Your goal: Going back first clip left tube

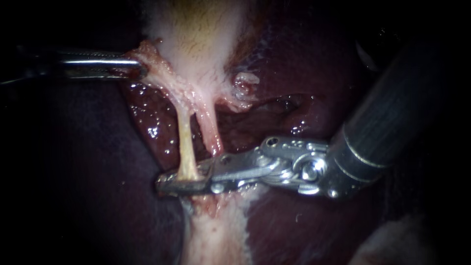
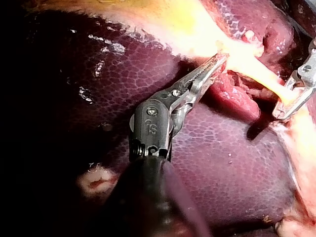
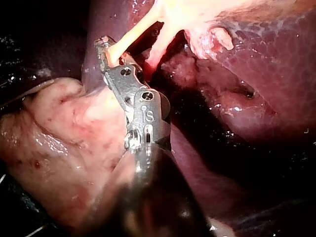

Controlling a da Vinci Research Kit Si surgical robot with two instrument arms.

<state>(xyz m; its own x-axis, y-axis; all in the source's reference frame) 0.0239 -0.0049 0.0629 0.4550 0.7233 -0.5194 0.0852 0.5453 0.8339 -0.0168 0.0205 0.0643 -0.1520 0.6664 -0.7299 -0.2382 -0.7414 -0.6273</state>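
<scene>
Two tubes run down from the pale gallbladder [image 1: 201,34]: the yellowish left tube [image 1: 185,137] and a pinker right tube [image 1: 211,127] beside it. My right instrument [image 1: 184,180] comes in from the right, and its long jaws stand open with the lower end of the left tube between them. The same shows in the right wrist view, with the tube [image 3: 133,37] at the jaws of the right instrument [image 3: 106,52]. My left instrument [image 1: 135,66] is shut on the gallbladder's edge and holds it out to the left; its tip [image 2: 215,64] bites pale tissue. I cannot make out a clip.
Dark red liver [image 1: 294,221] lies all around the tubes, wet and glistening behind them. Pale fatty tissue [image 1: 216,235] spreads below the right instrument's jaws and shows beside its shaft [image 3: 54,133]. A small whitish nub [image 1: 244,81] sits to the right of the gallbladder's neck.
</scene>
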